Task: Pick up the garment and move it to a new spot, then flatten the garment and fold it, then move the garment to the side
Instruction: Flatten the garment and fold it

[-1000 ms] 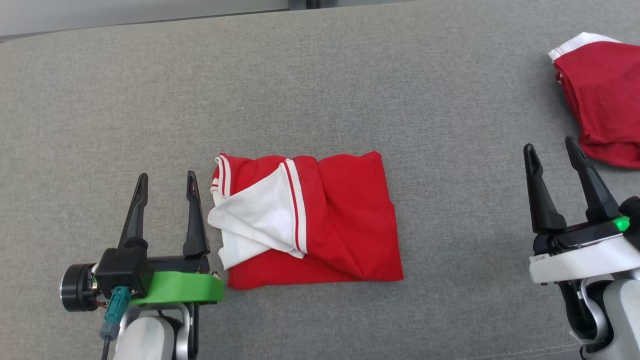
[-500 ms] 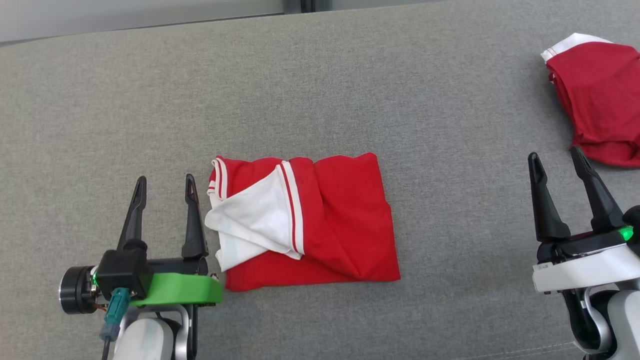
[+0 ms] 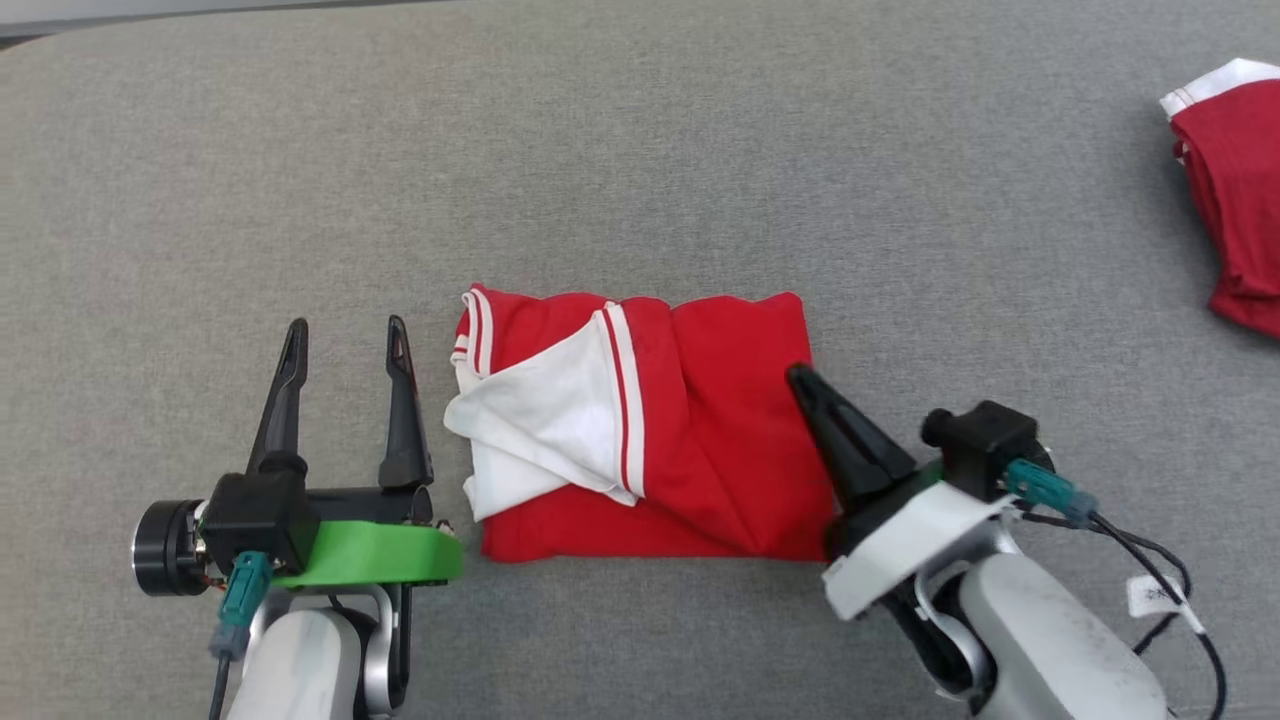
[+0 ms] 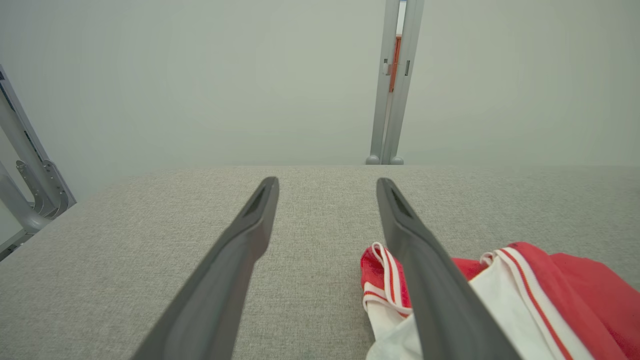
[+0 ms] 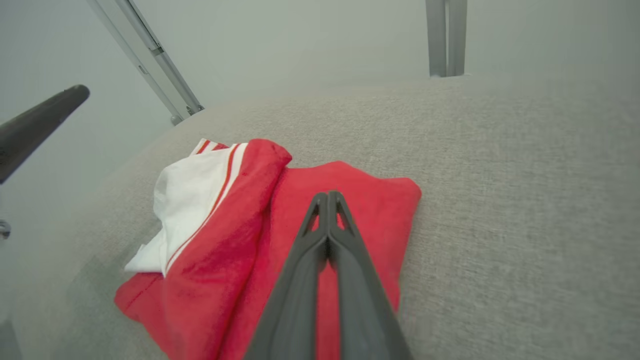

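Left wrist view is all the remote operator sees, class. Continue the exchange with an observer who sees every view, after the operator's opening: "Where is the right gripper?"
Observer: The right gripper reaches in from the lower right, its tip over the right part of the folded garment.
Operator: Open or shut?
Observer: Shut. Its fingers are pressed together, with no cloth visible between them.
Operator: Anything else on the surface?
Observer: A second red garment lies far to the right, apart from the folded one.
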You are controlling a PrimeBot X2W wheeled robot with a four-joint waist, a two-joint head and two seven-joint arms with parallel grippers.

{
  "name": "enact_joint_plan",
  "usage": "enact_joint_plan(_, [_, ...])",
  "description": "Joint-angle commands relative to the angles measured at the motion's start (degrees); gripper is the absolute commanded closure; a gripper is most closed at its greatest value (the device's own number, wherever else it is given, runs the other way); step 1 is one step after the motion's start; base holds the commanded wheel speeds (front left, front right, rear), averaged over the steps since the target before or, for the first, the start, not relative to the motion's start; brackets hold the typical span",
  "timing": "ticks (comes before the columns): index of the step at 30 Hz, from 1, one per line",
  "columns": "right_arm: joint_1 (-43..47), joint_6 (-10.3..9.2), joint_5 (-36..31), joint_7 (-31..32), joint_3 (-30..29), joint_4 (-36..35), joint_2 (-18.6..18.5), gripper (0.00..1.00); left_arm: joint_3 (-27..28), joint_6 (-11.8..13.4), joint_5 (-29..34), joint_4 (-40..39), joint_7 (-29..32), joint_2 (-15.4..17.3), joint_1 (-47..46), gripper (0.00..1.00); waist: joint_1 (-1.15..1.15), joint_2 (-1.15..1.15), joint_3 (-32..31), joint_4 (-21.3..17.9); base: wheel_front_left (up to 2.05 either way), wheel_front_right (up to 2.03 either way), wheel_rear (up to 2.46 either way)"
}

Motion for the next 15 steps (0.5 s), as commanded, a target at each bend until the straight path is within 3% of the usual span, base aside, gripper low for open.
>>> enact_joint_plan(1, [-2.11, 0.01, 1.19, -0.58, 1.93, 2.46, 0.42, 1.0, 0.03, 0.02, -0.35, 0.15, 0.01, -0.18, -1.0, 0.0, 0.0, 0.0, 0.98, 1.57, 0.0, 0.0, 0.0])
enact_joint_plan(7, [-8.57, 0.01, 6.32, -0.76, 10.15, 13.19, 1.33, 1.0, -0.43, -0.4, -0.25, 0.14, 0.01, -0.86, -1.49, 0.0, 0.0, 0.0, 1.55, 3.88, 0.0, 0.0, 0.0])
enact_joint_plan(15, [-12.85, 0.01, 10.91, -3.02, 18.84, 12.63, 0.27, 1.0, 0.18, -0.49, 0.23, 0.05, 0.01, -1.44, -0.93, 0.0, 0.0, 0.0, 1.31, 4.65, 0.0, 0.0, 0.0])
